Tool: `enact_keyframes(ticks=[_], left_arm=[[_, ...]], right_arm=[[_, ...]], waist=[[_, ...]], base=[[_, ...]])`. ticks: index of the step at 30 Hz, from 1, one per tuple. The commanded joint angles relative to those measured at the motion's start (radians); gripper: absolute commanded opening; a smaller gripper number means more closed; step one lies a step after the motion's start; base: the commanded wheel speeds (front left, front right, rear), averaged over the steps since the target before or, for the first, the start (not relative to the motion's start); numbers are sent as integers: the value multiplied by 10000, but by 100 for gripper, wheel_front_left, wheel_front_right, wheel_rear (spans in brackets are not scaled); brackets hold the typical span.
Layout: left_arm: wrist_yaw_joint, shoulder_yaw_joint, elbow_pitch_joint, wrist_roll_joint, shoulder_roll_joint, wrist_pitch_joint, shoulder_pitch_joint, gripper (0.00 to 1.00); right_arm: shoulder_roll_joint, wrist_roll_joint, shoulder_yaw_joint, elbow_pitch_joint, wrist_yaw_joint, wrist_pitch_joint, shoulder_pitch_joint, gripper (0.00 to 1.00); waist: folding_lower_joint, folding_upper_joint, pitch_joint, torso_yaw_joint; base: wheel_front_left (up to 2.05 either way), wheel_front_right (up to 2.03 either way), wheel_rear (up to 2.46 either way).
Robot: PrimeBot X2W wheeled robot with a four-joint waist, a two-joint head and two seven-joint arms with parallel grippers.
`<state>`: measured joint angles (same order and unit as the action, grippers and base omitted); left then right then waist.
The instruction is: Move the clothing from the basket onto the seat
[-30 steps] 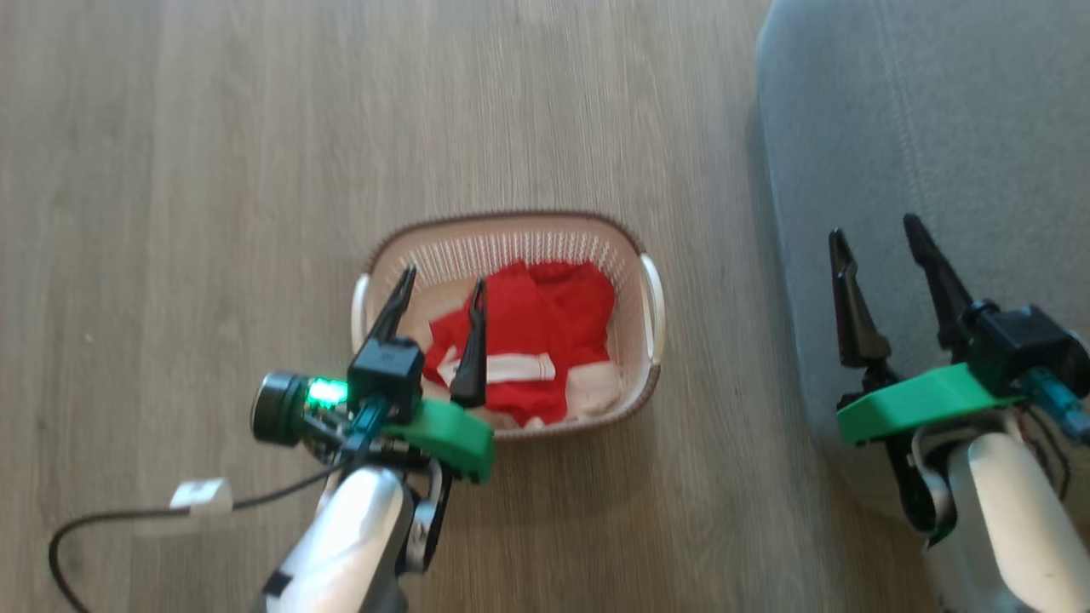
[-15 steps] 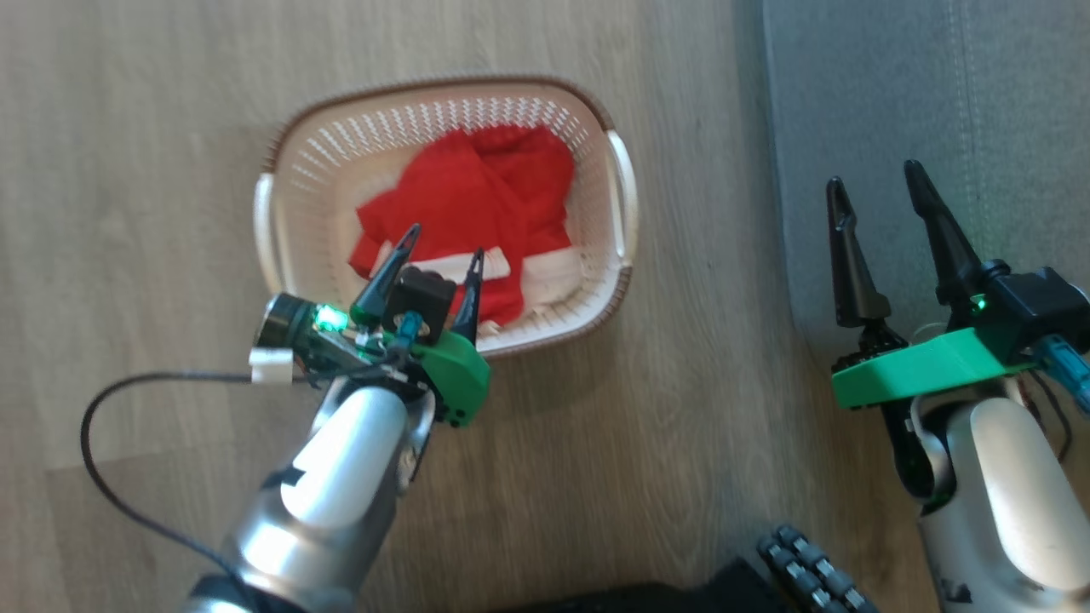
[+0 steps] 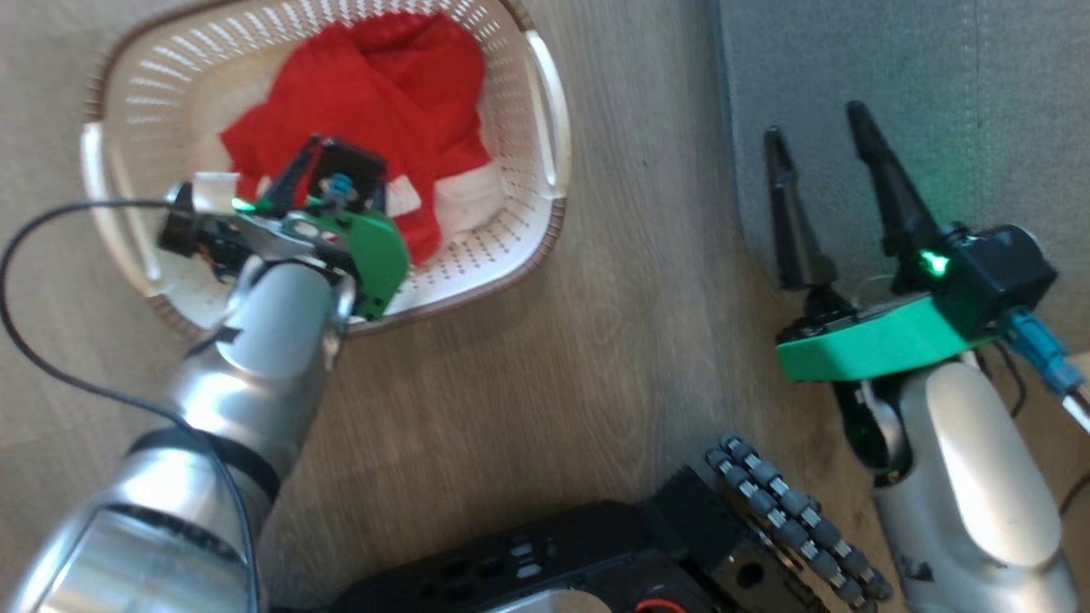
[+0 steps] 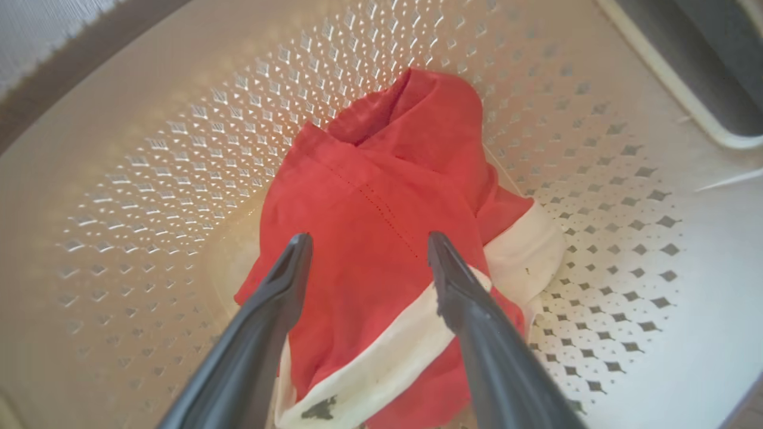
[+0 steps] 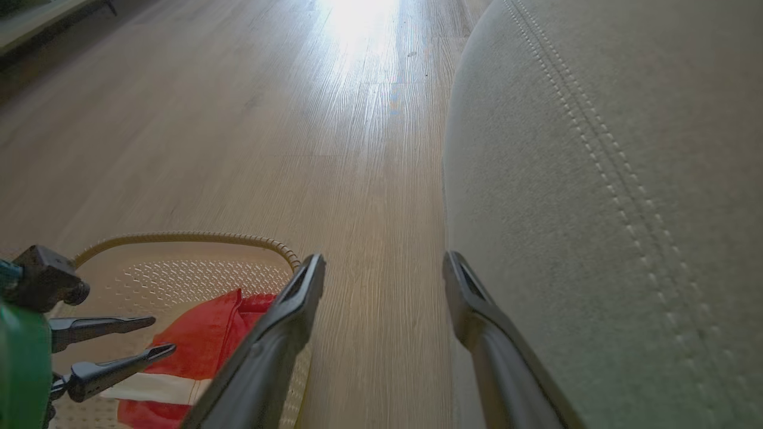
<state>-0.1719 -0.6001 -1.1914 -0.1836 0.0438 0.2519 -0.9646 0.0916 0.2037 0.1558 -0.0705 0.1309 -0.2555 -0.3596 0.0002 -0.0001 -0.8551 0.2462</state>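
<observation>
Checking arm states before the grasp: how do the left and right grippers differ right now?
The left gripper is down inside the basket; the right gripper is outside it, at the edge of the seat. The left's fingers are spread either side of the red clothing; between the right's fingers there is just floor. Shared: both are open and neither holds anything.

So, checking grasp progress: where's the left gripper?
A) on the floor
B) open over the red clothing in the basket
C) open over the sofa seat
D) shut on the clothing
B: the left gripper has its fingers apart over the red clothing inside the basket.
</observation>
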Motion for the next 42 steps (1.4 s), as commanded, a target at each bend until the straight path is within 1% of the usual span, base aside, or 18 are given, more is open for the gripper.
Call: enact_keyframes(ticks=[1, 5, 9, 11, 16, 21, 24, 29, 30, 31, 38, 42], left_arm=[[-83, 207, -148, 27, 176, 4, -22, 100], [-188, 342, -712, -122, 371, -662, -682, 100], [-592, 395, -900, -181, 612, -1433, -948, 100], [-632, 303, -937, -126, 692, -1778, -1022, 100], [-385, 78, -976, -56, 831, -2666, -1124, 100], [57, -159, -988, -14, 923, -3606, -1161, 100], [93, -247, -990, 3, 939, -3801, -1270, 100], [-7, -289, -991, -29, 913, -3765, -1383, 100], [-28, -257, -991, -109, 873, -3764, -1404, 64], [6, -257, -992, -137, 865, -3774, -1409, 0], [47, -330, -992, -222, 761, -3630, -1417, 0], [75, -236, -992, -403, 772, -3213, -1378, 0]], right_arm=[[-53, 23, 349, 437, -2, -63, 169, 100], [-150, 200, 567, 791, -2, -63, -24, 100], [-255, 324, 640, 1017, -2, -63, -4, 100], [-291, 402, 692, 1126, -2, -63, 74, 100], [-344, 427, 755, 1180, -2, -63, 244, 100], [-374, 422, 768, 1227, -2, -63, 294, 100], [-384, 408, 732, 1294, -2, -63, 324, 100], [-392, 337, 882, 1261, -2, -63, 345, 100], [-393, 299, 890, 1260, -2, -63, 321, 100], [-394, 301, 861, 1265, -2, -63, 305, 100], [-400, 294, 846, 1200, -2, -63, 182, 100], [-396, 295, 905, 1244, -2, -63, -58, 100]], waist=[[-2, 1, -468, 399], [-2, 1, -830, 719], [-2, 1, -881, 905], [-2, 1, -908, 964], [-2, 1, -990, 1081], [-2, 1, -1114, 1129], [-2, 1, -1197, 1103], [-2, 1, -1265, 1096], [-2, 1, -1294, 1081], [-2, 1, -1303, 1077], [-2, 1, -1209, 1046], [-2, 1, -977, 1056]], base=[[0, 0, 0], [0, 0, 0], [0, 0, 0], [0, 0, 0], [0, 0, 0], [0, 0, 0], [0, 0, 0], [0, 0, 0], [0, 0, 0], [0, 0, 0], [0, 0, 0], [0, 0, 0]])
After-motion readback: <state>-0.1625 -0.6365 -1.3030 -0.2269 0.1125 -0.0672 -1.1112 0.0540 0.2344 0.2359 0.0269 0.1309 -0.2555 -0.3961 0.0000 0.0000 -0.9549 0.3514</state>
